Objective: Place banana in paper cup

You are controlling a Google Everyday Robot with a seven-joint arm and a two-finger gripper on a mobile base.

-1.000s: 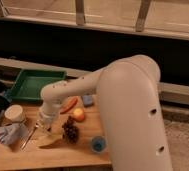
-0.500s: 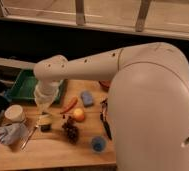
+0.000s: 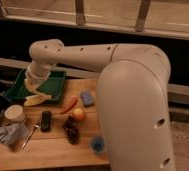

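Note:
My gripper [image 3: 32, 91] hangs from the arm at the left, over the front edge of the green tray [image 3: 55, 80]. It is shut on the banana [image 3: 36, 100], a pale yellow curved fruit that hangs just below the fingers, lifted off the wooden table [image 3: 53, 150]. The white paper cup [image 3: 14, 113] stands on the table below and to the left of the banana, upright with its mouth open. The banana is a short way to the right of the cup and above it, not touching it.
An orange carrot [image 3: 69, 105], an apple [image 3: 78, 114], a blue sponge [image 3: 87, 97], a black remote [image 3: 46, 120], dark grapes [image 3: 71, 130] and a small blue cup [image 3: 97, 145] lie on the table. A cloth [image 3: 8, 134] and a utensil [image 3: 30, 136] are at the front left.
The gripper closed on the banana, lifted it off the table and carried it up and left toward the paper cup. The arm swung further to the left.

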